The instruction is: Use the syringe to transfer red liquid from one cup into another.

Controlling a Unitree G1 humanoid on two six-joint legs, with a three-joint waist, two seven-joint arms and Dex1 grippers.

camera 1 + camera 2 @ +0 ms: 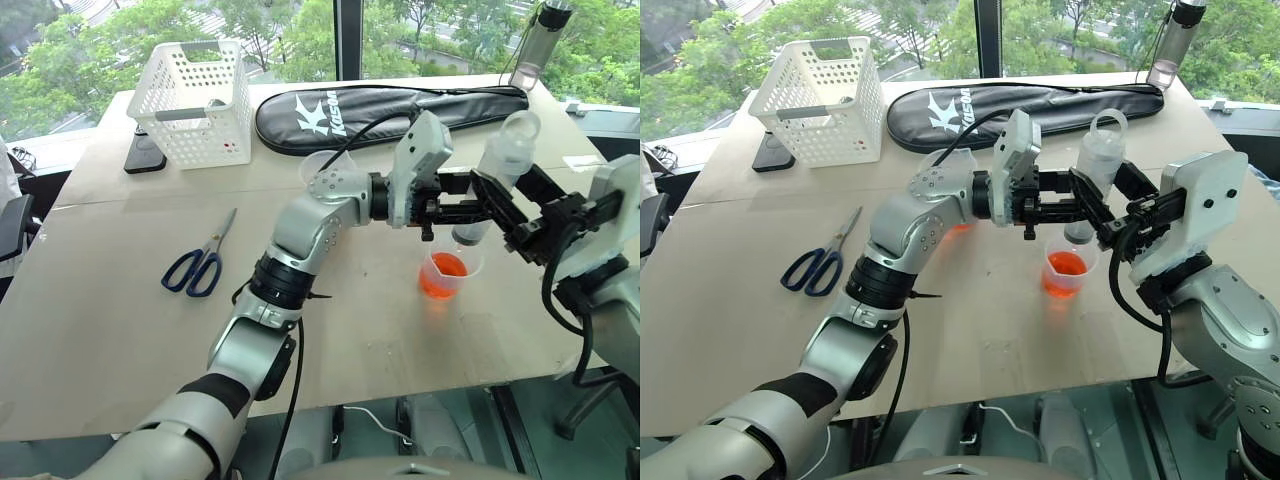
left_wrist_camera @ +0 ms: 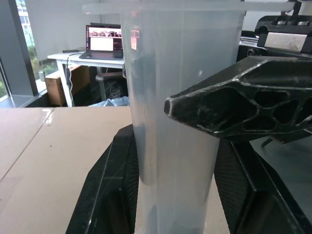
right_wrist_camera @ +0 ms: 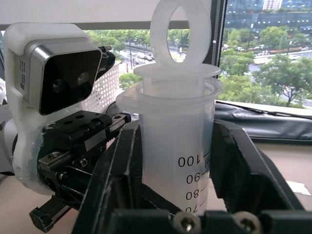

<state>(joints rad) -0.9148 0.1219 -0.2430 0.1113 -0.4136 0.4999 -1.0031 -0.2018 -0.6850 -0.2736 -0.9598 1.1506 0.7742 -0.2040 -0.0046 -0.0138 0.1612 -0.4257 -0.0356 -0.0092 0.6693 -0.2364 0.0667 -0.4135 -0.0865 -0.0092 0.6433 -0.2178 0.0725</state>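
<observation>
One syringe (image 1: 1095,165) is held nearly upright above the table (image 1: 730,300), its tip over a small cup (image 1: 1064,270) of red liquid (image 1: 1064,265). Both grippers are seen at its barrel: in the right wrist view the right gripper (image 3: 175,161) has one black finger on each side of the barrel, close against it, and in the left wrist view the left gripper (image 2: 175,190) likewise flanks the barrel with its two fingers. Whether either pair is pressing firmly or merely resting against the plastic cannot be told. The ring of the plunger stands at the top. A second clear cup (image 1: 318,165) is partly hidden behind the left arm. Also counted on the table are one white basket (image 1: 195,100), one pair of blue-handled scissors (image 1: 197,262), one black racket bag (image 1: 390,108) and one bottle (image 1: 540,40).
</observation>
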